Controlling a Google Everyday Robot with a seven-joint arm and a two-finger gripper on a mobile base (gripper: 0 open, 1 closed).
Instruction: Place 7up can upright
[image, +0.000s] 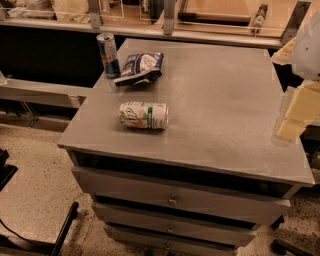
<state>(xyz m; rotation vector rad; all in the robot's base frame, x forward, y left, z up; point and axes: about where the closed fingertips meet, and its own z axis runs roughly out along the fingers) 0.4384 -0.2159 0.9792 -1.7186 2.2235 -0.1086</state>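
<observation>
7up can lying sideways on cabinet top, gripper well apart at right edge, grip state unclear

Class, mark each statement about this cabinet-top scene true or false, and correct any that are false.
1. The 7up can stands upright. False: it lies on its side on the cabinet top.
2. The slim blue-and-silver can stands upright near the back left corner. True.
3. The gripper is holding the 7up can. False: it is at the right edge of the view, well apart from the can.
4. The snack bag lies just beside the blue-and-silver can, farther back than the 7up can. True.
</observation>
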